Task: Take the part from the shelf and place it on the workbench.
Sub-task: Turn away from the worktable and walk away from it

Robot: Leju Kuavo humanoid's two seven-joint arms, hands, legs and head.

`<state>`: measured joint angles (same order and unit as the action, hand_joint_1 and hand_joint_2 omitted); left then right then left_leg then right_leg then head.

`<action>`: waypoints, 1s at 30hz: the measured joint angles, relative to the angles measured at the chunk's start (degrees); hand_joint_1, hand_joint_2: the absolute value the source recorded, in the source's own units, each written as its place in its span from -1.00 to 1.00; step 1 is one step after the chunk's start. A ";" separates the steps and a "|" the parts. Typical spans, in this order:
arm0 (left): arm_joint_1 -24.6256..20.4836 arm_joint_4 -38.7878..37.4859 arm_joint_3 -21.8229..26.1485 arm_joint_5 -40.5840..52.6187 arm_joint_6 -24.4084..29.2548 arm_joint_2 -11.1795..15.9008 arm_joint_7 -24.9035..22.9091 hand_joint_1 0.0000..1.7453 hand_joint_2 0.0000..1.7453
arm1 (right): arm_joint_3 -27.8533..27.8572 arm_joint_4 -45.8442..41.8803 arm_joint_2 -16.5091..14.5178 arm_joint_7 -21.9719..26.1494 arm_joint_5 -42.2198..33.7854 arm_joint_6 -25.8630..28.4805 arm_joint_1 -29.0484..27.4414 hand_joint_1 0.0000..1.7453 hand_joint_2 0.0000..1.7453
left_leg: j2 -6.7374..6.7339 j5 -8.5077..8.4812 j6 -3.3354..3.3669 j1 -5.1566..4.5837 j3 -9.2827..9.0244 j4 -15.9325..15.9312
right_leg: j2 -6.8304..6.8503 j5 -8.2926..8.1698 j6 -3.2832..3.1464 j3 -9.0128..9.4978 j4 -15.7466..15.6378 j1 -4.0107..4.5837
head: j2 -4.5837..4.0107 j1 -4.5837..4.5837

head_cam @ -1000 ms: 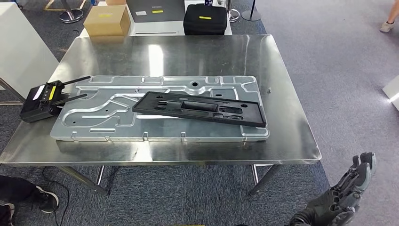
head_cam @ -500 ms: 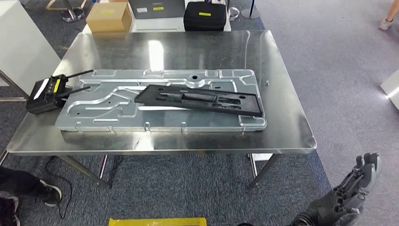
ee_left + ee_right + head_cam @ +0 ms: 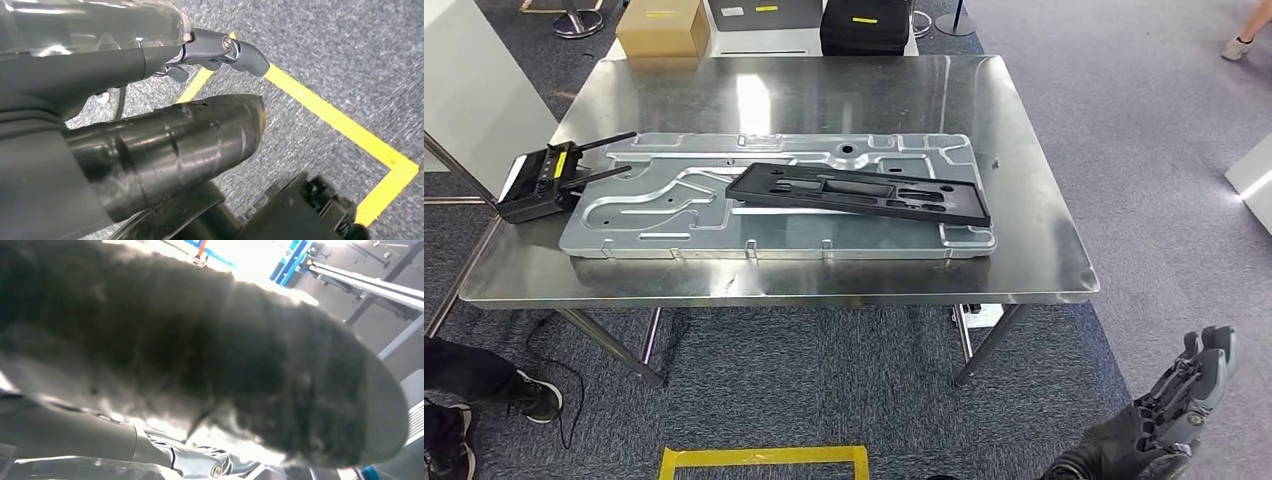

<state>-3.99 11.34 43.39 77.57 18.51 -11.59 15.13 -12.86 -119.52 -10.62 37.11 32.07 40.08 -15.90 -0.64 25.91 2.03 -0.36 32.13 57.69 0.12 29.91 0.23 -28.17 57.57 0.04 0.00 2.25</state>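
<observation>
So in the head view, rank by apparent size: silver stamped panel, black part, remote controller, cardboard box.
1. silver stamped panel
2. black part
3. and 4. remote controller and cardboard box look alike; the box is cropped and farther off, so unranked.

Shiny silver workbench (image 3: 1024, 250), carrying a pale silver-grey embossed plate (image 3: 654, 215) with a matte black part (image 3: 859, 193) on top. A black remote (image 3: 539, 185) shows a yellow label, over blue-grey speckled carpet (image 3: 1144, 170) with yellow tape (image 3: 764, 458). Tan cardboard box (image 3: 662, 30), black case (image 3: 864, 25) with yellow strip, dark grey right hand (image 3: 1169, 415).
</observation>
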 joint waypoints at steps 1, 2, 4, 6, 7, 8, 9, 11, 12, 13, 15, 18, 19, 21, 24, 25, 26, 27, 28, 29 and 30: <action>-0.03 0.00 0.01 0.00 0.00 -0.01 0.01 -1.00 -1.00 | 0.01 -0.01 0.01 0.00 -0.04 0.01 -0.05 -1.00 -1.00 | 0.01 -0.27 -0.36 0.02 0.04 -0.06 | -0.01 -0.41 -0.21 -0.20 -0.17 0.02 | 0.00 0.01; -0.06 0.00 0.03 0.00 0.01 0.02 0.01 -1.00 -1.00 | 0.01 -0.01 0.01 0.00 -0.08 0.00 -0.05 -1.00 -1.00 | 0.06 -0.23 -0.68 0.06 0.15 0.06 | 0.07 -0.74 -0.49 -0.31 -0.55 -0.14 | 0.00 0.01; -0.04 0.00 0.08 0.00 0.07 0.07 0.01 -1.00 -1.00 | 0.01 0.00 0.02 0.00 -0.14 -0.01 -0.06 -1.00 -1.00 | 0.23 1.92 -1.30 0.12 1.10 2.08 | 0.21 -1.71 -1.24 -0.80 -1.19 -0.57 | 0.00 -0.05; 0.01 0.00 0.11 0.01 0.11 0.11 0.01 -1.00 -1.00 | 0.01 0.01 0.02 0.00 -0.15 -0.02 -0.09 -1.00 -1.00 | 0.33 6.73 -1.90 0.43 3.49 8.36 | 0.31 -2.58 -1.64 -1.85 -1.28 -0.74 | 0.00 -0.14; 0.04 0.00 0.11 0.02 0.11 0.14 0.01 -1.00 -1.00 | 0.01 0.02 0.02 0.00 -0.16 -0.02 -0.11 -1.00 -1.00 | 0.32 8.72 -2.18 0.62 4.67 12.04 | 0.35 -2.94 -1.65 -2.52 -1.13 -0.75 | 0.00 -0.16; 0.05 0.00 0.11 0.04 0.11 0.16 0.01 -1.00 -1.00 | 0.01 0.02 0.02 0.00 -0.21 -0.02 -0.12 -1.00 -1.00 | 0.31 9.71 -2.45 0.81 5.31 14.71 | 0.38 -3.28 -1.56 -3.19 -0.93 -0.76 | 0.00 -0.16; 0.06 0.00 0.11 0.05 0.11 0.20 0.02 -1.00 -1.00 | 0.01 0.03 0.02 0.00 -0.28 -0.02 -0.13 -1.00 -1.00 | 0.30 9.44 -2.66 0.99 4.94 15.34 | 0.41 -3.57 -1.42 -3.82 -0.67 -0.81 | 0.00 -0.16; 0.04 0.00 0.11 0.07 0.11 0.26 0.02 -1.00 -1.00 | 0.01 0.03 0.02 0.00 -0.50 -0.02 -0.13 -1.00 -1.00 | 0.29 6.56 -2.96 1.36 0.98 10.21 | 0.41 -3.98 -1.03 -4.96 0.03 -0.99 | 0.00 -0.16; -0.01 0.00 0.11 0.08 0.10 0.29 0.02 -1.00 -1.00 | 0.01 0.03 0.02 0.00 -0.61 -0.02 -0.13 -1.00 -1.00 | 0.33 5.55 -3.01 1.45 -1.78 5.89 | 0.40 -4.14 -0.77 -5.48 0.45 -1.02 | 0.00 -0.18; -0.05 0.00 0.11 0.09 0.10 0.30 0.02 -1.00 -1.00 | 0.01 0.03 0.02 0.00 -0.70 -0.02 -0.12 -1.00 -1.00 | 0.48 4.74 -2.78 1.38 -3.80 2.59 | 0.37 -4.32 -0.46 -5.86 0.79 -1.03 | 0.00 -0.17; -0.08 0.00 0.13 0.16 0.07 0.31 0.03 -1.00 -1.00 | 0.02 0.03 0.02 0.00 -0.82 -0.02 -0.10 -1.00 -1.00 | 0.78 4.59 -2.08 1.11 -5.04 -0.27 | 0.32 -4.83 0.28 -6.31 1.19 -0.93 | 0.00 -0.14; -0.07 0.00 0.15 0.26 0.01 0.32 0.04 -1.00 -1.00 | 0.03 0.03 0.02 0.00 -0.94 -0.02 -0.16 -1.00 -1.00 | 0.73 3.57 -0.43 1.08 -3.93 -0.40 | 0.16 -4.86 1.43 -6.84 1.60 -1.06 | 0.00 -0.09; -0.09 0.00 0.16 0.28 -0.01 0.32 0.03 -1.00 -1.00 | 0.03 0.03 0.02 0.00 -0.97 -0.02 -0.19 -1.00 -1.00 | 0.61 3.06 0.21 1.13 -3.50 -0.58 | 0.09 -3.41 1.67 -7.36 2.84 -1.16 | 0.00 -0.08; -0.11 0.00 0.16 0.32 -0.04 0.33 0.01 -1.00 -1.00 | 0.03 0.03 0.02 0.00 -0.99 -0.02 -0.21 -1.00 -1.00 | 0.44 2.29 0.98 1.10 -2.68 -0.69 | 0.00 0.35 1.85 -8.61 6.28 -1.29 | 0.00 -0.08; -0.11 0.00 0.15 0.33 -0.04 0.33 0.00 -1.00 -1.00 | 0.03 0.04 0.02 0.00 -0.99 -0.02 -0.21 -1.00 -1.00 | 0.40 2.05 1.15 1.07 -2.36 -0.69 | 0.00 2.09 1.91 -9.25 8.22 -1.31 | 0.00 -0.08; -0.10 0.00 0.16 0.34 -0.04 0.33 0.00 -1.00 -1.00 | 0.03 0.04 0.02 0.00 -0.99 -0.02 -0.21 -1.00 -1.00 | 0.39 2.02 1.16 1.06 -2.32 -0.69 | 0.00 2.33 1.92 -9.35 8.56 -1.31 | 0.00 -0.08; -0.10 0.00 0.16 0.36 -0.06 0.33 -0.01 -1.00 -1.00 | 0.03 0.08 0.02 0.00 -1.02 -0.02 -0.21 -1.00 -1.00 | 0.35 1.80 1.18 0.99 -2.05 -0.67 | 0.00 3.37 1.97 -9.88 10.39 -1.31 | 0.00 -0.08; -0.09 0.00 0.17 0.38 -0.08 0.33 -0.01 -1.00 -1.00 | 0.04 0.12 0.02 0.00 -1.05 -0.02 -0.22 -1.00 -1.00 | 0.30 1.50 1.21 0.89 -1.66 -0.63 | 0.00 4.54 2.03 -10.51 12.73 -1.30 | 0.00 -0.08; -0.08 0.00 0.17 0.40 -0.12 0.33 -0.04 -1.00 -1.00 | 0.04 0.19 0.02 0.00 -1.09 -0.02 -0.23 -1.00 -1.00 | 0.24 0.96 1.23 0.71 -0.92 -0.53 | 0.00 4.89 1.97 -10.40 14.52 -1.28 | 0.00 -0.09; -0.07 0.00 0.17 0.42 -0.20 0.30 -0.08 -1.00 -1.00 | 0.05 0.26 0.02 0.00 -1.12 -0.02 -0.22 -1.00 -1.00 | 0.19 0.21 1.18 0.47 0.06 -0.36 | -0.01 4.38 1.44 -7.73 12.38 -1.04 | 0.00 -0.10; -0.05 0.00 0.17 0.43 -0.26 0.26 -0.12 -1.00 -1.00 | 0.05 0.30 0.02 0.00 -1.14 -0.02 -0.21 -1.00 -1.00 | 0.19 -0.46 1.00 0.24 0.87 -0.18 | 0.02 3.18 0.84 -4.39 8.18 -0.78 | 0.00 -0.11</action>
<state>-4.04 11.34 43.56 78.00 18.26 -11.33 15.00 -12.81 -119.23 -10.60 37.11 30.93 40.06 -16.11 -0.45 25.45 3.03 -0.12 33.01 57.51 0.13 33.10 1.08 -32.57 65.75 -0.74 0.00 2.14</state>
